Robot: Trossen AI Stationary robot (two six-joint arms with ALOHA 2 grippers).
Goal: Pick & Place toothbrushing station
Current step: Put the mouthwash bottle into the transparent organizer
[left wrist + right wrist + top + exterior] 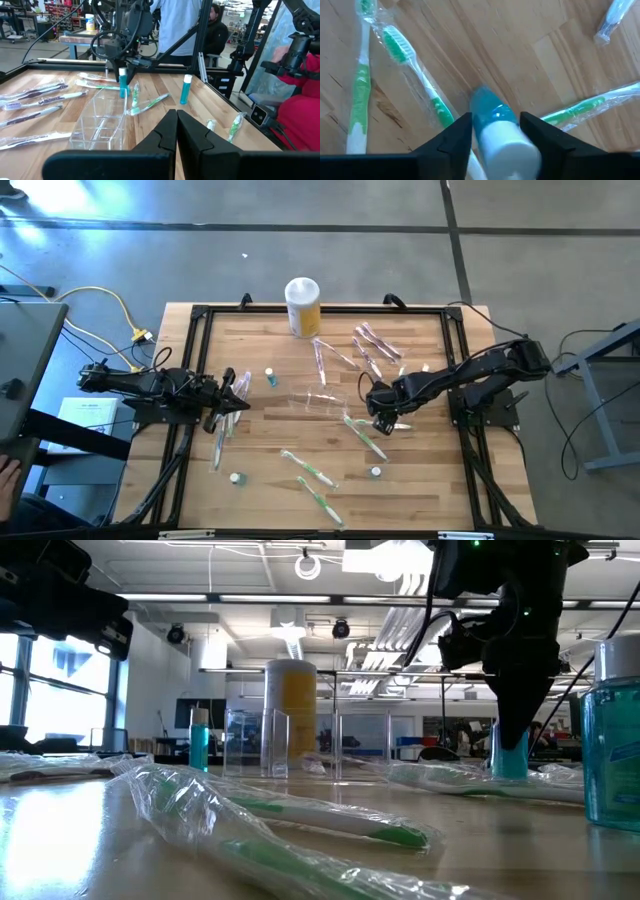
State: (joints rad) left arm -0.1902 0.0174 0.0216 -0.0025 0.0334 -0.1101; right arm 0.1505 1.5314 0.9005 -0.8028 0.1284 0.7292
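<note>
The toothbrushing station [325, 402] is a see-through holder standing on its base at the table's middle; it also shows in the left wrist view [100, 125] and the low view [300, 745]. My right gripper [382, 420] is just to its right, closing around a small blue bottle with a white cap [492, 125], which also shows in the low view [510, 755]. My left gripper [175, 130] is shut and empty at the table's left [225, 405], beside wrapped toothbrushes [238, 388]. My right gripper has the blue bottle between its two fingers at the white cap end [507, 145]. The fingers [455, 135] come from above, pointing down. The bottle stands about upright below them, blue body downward [122, 87]. I cannot tell whether its bottom touches the table.
Wrapped green toothbrushes [365, 435] lie under and near the right gripper, more [310, 475] toward the near edge, and pink ones [375, 345] at the far right. A yellow canister [303, 305] stands at the far edge. Small bottles [270, 377] [375, 472] [237, 477] stand around.
</note>
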